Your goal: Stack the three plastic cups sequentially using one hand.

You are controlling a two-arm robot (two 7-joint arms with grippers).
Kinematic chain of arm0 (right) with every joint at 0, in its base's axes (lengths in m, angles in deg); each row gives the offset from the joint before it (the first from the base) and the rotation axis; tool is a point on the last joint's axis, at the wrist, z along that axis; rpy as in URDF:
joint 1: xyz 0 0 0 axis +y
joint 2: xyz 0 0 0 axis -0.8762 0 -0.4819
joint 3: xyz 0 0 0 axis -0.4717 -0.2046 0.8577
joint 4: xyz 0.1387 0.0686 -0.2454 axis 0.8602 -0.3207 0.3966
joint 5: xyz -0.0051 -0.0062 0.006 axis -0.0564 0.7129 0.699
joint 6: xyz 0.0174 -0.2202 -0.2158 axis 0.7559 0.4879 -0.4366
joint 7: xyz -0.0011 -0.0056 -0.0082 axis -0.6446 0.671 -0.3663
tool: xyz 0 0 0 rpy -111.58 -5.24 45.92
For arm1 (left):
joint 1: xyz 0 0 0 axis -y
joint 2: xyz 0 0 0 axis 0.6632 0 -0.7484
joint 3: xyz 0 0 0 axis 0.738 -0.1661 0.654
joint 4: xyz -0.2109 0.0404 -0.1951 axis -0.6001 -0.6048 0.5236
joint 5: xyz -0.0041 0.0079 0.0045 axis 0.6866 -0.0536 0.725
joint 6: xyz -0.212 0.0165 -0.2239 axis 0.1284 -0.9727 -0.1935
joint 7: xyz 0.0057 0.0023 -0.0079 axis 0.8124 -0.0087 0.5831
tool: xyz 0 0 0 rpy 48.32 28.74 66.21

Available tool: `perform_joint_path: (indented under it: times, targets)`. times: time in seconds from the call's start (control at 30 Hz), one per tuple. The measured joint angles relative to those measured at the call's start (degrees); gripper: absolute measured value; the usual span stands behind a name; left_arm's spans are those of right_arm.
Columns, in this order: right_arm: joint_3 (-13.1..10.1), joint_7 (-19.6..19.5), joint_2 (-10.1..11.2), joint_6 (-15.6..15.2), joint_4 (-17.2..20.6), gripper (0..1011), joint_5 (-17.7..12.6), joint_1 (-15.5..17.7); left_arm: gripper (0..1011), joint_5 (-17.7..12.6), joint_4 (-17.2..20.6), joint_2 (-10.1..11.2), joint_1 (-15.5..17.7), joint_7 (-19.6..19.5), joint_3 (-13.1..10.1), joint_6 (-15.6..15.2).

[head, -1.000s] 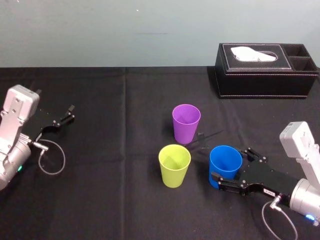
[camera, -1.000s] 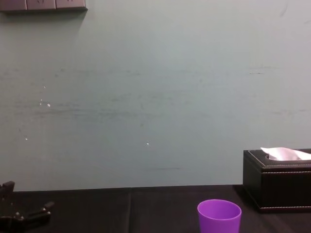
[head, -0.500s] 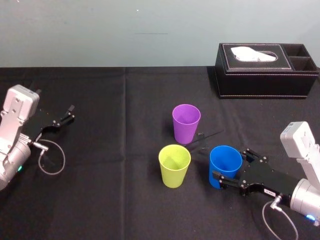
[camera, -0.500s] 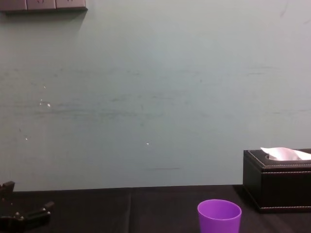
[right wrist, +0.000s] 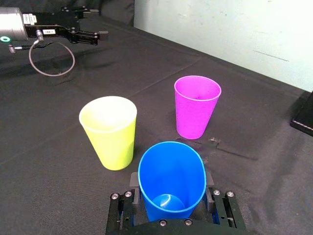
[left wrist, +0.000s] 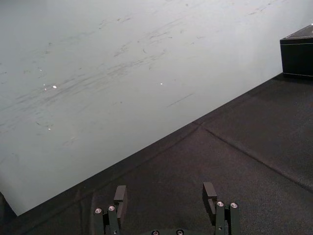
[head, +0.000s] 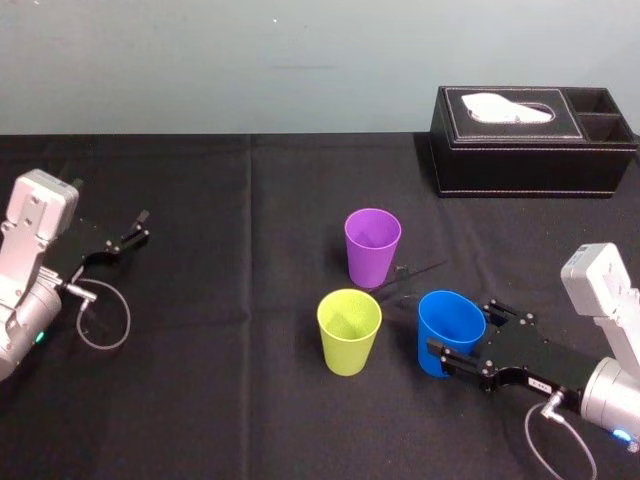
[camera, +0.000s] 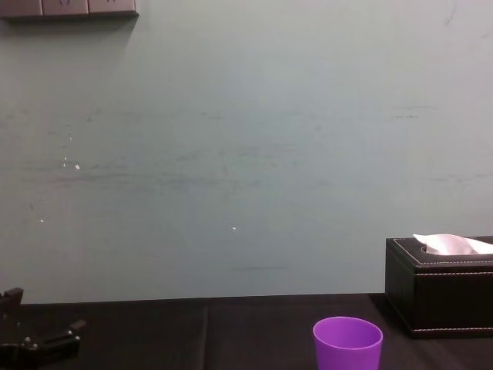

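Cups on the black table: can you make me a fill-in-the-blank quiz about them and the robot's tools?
The blue cup is gripped by the ___. Of the three cups, the purple cup stands nearest the ___. The left tool, far from the cups, has its fingers ___.
Missing: right tool; tissue box; open.

Mid-worktop [head: 200, 350] you have far cup [head: 372, 245]; near-left cup [head: 349, 330] before it; near-right cup [head: 449, 333] beside that, tilted, clamped in right pincer [head: 460, 327]. Tissue box [head: 530, 140] at far right corner. Left pincer [head: 143, 226] near left edge.
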Motion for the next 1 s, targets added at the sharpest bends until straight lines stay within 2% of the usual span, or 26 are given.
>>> perform_joint_path:
  times: [0.67, 0.83, 1.0]
  targets:
    - [-0.1, 0.0, 0.0, 0.1, 0.1, 720, -0.1, 0.2, 1011, 0.0, 0.0, 0.0, 0.0, 0.0, 0.0, 0.0]
    - [-1.2, 0.0, 0.5, 0.8, 1.2, 720, -0.6, 1.6, 1012, 0.0, 0.0, 0.0, 0.0, 0.0, 0.0, 0.0]
    - [-3.3, -0.3, 1.4, 0.7, 3.5, 720, -1.7, 3.5, 1011, 0.0, 0.0, 0.0, 0.0, 0.0, 0.0, 0.0]
